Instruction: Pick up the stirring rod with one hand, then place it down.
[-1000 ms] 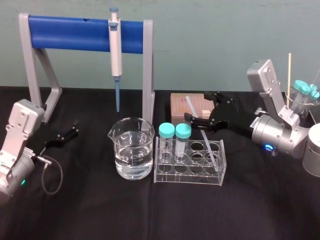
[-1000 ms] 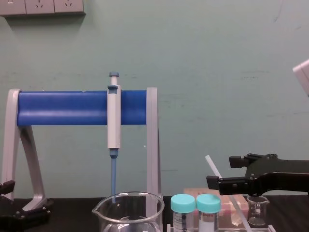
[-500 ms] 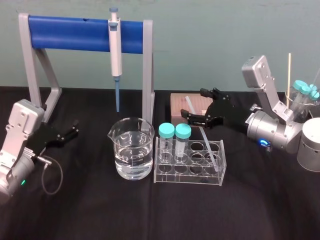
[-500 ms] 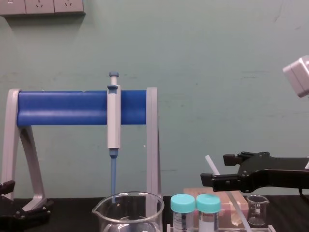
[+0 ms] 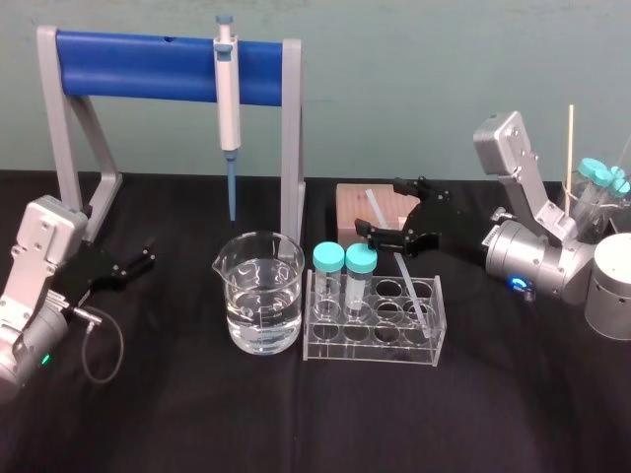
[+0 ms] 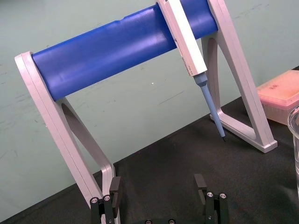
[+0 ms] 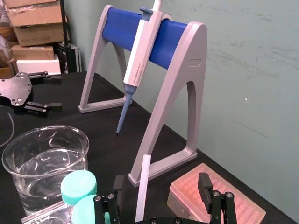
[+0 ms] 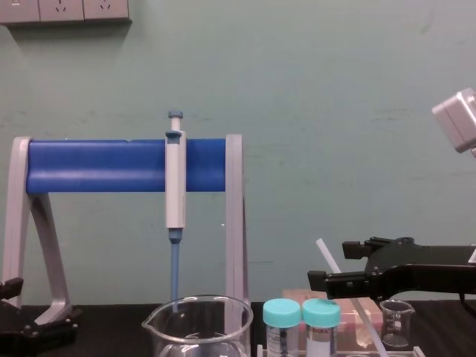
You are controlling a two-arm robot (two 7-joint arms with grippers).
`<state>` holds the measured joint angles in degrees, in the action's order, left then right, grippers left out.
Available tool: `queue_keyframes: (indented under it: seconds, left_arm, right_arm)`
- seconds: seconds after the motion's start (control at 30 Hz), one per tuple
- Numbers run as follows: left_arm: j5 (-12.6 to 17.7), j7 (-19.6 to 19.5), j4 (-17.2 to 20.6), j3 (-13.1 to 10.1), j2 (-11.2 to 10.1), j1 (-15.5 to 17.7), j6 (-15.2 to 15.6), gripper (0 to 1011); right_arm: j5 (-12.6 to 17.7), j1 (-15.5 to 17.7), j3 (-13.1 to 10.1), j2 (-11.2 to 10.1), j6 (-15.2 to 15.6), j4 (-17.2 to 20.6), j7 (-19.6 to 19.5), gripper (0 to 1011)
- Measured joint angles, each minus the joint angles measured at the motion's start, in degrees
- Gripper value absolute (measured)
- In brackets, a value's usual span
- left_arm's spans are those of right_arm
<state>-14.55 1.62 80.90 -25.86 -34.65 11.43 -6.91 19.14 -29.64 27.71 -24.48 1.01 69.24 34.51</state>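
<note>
Leaning out of the clear tube rack, the stirring rod has its lower end in a well at the rack's right end. Its upper end is tilted back and to the left, over the pink tip box just behind the rack. The right gripper hangs above the rack's rear edge, reaching in from the rack's right, with its jaws spread and one finger on either side of the rod's upper part. In the right wrist view the rod stands in the gap between the two fingers, nearer one than the other and apart from both. Two teal-capped tubes stand at the rack's left end, and a glass beaker holding clear liquid sits just left of the rack. The left gripper rests low over the black tabletop, well to the left of the rack beyond the beaker, its jaws spread and empty.
</note>
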Motion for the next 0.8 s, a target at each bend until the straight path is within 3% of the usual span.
queue_keyframes:
  seconds: [0.63, 0.8]
  left_arm:
    - [0.0, 0.0, 0.0, 0.0, 0.0, 0.0, 0.0, 1000]
    - [0.0, 0.0, 0.0, 0.0, 0.0, 0.0, 0.0, 1000]
  right_arm:
    - [0.0, 0.7, -0.2, -0.3, 0.3, 0.9, -0.8, 1003]
    - [0.0, 0.6, -0.2, -0.3, 0.3, 0.9, -0.8, 893]
